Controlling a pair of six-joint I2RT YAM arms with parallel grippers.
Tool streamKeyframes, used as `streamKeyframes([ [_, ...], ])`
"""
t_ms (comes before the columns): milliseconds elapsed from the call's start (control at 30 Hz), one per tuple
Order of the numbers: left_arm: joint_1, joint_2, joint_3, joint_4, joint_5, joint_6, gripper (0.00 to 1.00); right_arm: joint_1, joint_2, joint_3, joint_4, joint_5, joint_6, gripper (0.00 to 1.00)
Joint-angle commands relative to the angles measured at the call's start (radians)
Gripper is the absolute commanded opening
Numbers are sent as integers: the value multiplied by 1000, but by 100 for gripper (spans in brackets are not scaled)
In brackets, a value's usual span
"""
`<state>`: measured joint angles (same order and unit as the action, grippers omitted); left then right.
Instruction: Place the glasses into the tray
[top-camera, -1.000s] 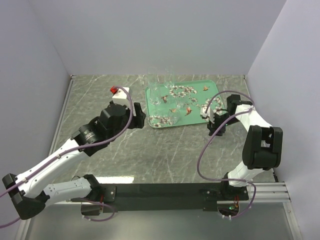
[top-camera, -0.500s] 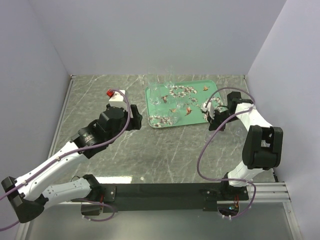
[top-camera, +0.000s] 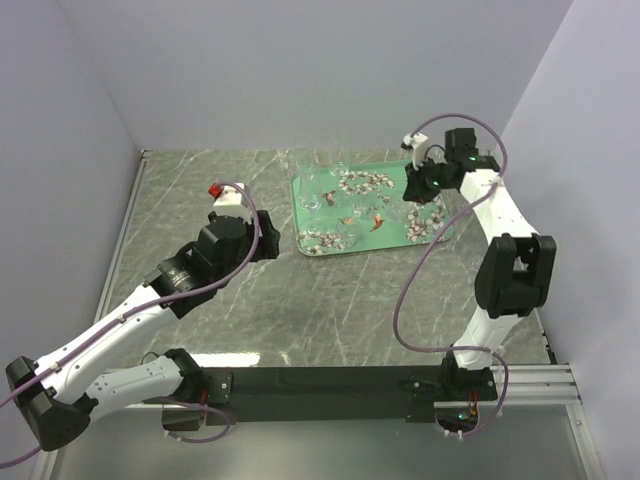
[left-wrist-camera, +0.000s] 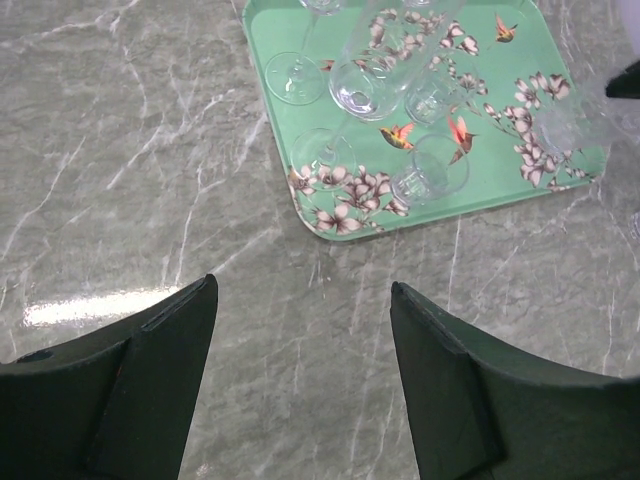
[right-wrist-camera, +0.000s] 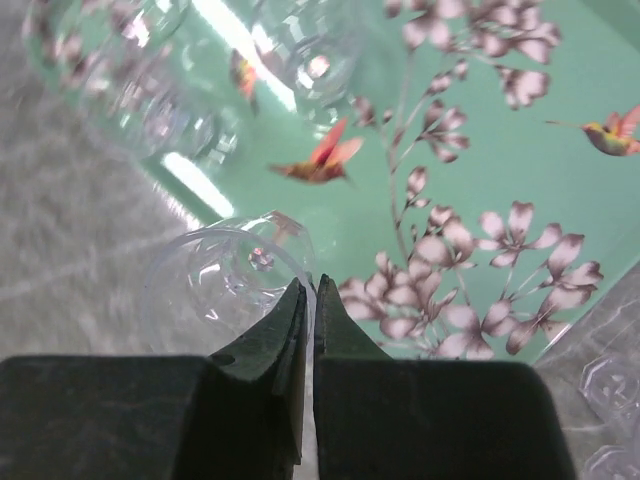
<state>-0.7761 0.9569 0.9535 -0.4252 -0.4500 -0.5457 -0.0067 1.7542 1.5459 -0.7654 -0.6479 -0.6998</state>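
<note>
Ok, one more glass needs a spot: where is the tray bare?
Bare: the right half of the tray, between the glasses and its right rim. Crowded: the left half, where they cluster.

table (top-camera: 330, 290): grey marble | on it: teal tray (top-camera: 392, 200); possibly glass (right-wrist-camera: 610, 385) beside

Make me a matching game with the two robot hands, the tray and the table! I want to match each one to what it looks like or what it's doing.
Things:
1. left hand
2. right hand
3. tray
4. table

Descriptions:
A. grey stone with white veins
B. shut on the rim of a glass
C. green with flowers and birds
D. open and empty

Pairs: 1-D, 2-B, 3-C, 4-A
</note>
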Motion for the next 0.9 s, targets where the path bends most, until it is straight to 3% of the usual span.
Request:
streamKeyframes([
  [0, 15, -20, -5, 43, -15, -25, 76, 71, 31, 54, 211, 227, 388, 0],
  [67, 21, -27, -9, 39, -19, -36, 76, 105, 59, 68, 268, 372, 471, 0],
  [233, 34, -44, -21, 23, -30, -63, 76, 117, 145, 126, 365, 527, 687, 0],
  [500, 58, -57, -38, 23, -39, -95, 77, 120, 298, 263, 331, 550, 757, 0],
  [867, 93, -23, -18, 34, -13, -89, 77, 140, 478, 425, 310, 580, 727, 2],
])
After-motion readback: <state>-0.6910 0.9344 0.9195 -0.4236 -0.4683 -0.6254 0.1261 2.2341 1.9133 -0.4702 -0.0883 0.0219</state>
